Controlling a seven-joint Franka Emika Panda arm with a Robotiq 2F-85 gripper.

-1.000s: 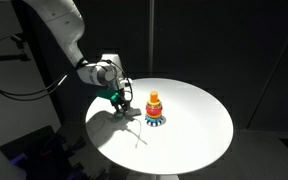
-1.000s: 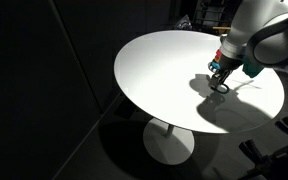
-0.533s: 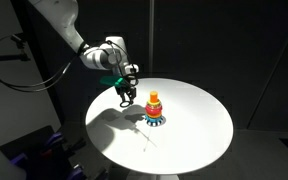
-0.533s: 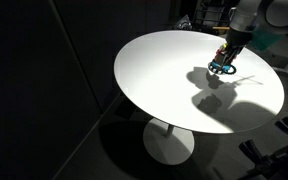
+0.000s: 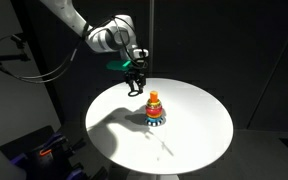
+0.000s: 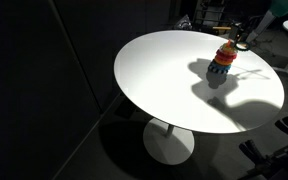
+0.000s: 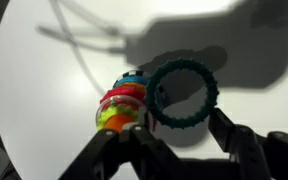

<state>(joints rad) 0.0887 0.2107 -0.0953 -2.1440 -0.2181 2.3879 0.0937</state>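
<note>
My gripper (image 7: 182, 125) is shut on a dark teal ring (image 7: 184, 95) with a knobbly edge, which hangs at the fingertips above the white round table (image 7: 34, 110). Just beside the ring in the wrist view stands a ring-stacking toy (image 7: 121, 105) with blue, red, yellow-green and orange rings. In an exterior view the gripper (image 5: 136, 86) hovers in the air up and to the left of the stacking toy (image 5: 154, 108), apart from it. In an exterior view the toy (image 6: 222, 58) stands near the table's far edge, and the gripper is barely in view there.
The table (image 5: 199, 130) stands on a single pedestal (image 6: 169, 140) in a dark room, with black curtains behind. The arm's shadow falls across the tabletop. Cables and equipment sit at the left of the arm's base (image 5: 44, 155).
The arm has lifted off the tabletop and carried the teal ring up and towards the stacking toy. The toy has not moved.
</note>
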